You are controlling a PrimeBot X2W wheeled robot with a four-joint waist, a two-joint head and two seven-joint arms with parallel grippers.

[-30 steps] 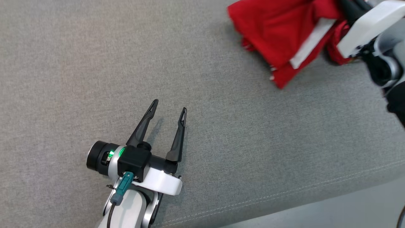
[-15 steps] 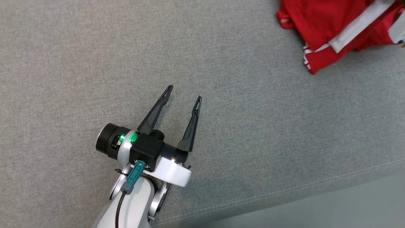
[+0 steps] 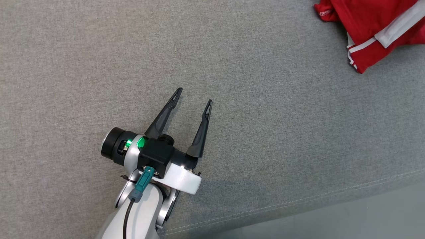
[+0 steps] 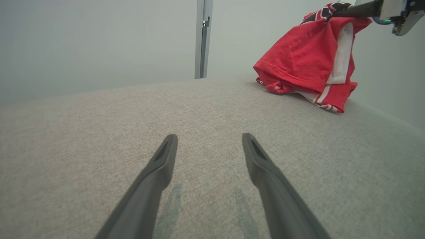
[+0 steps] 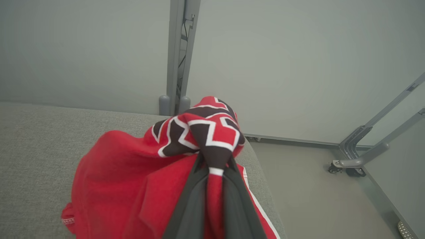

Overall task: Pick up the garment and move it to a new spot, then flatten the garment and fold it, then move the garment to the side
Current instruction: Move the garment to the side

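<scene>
Red garment [image 4: 298, 63] with white stripes and black-and-white trim hangs bunched, its lower hem touching the grey cushion [image 4: 199, 109].

Seen from above, the red garment [image 3: 375, 23] ran off the top and right edges, so most of it lay out of frame. The right end effector [image 5: 214, 164] had its fingertips buried in bunched cloth. The left arm [image 3: 139, 212] was cut off at the bottom edge. A white marking [image 3: 325, 13] on the garment's hem was too small to make out.
</scene>
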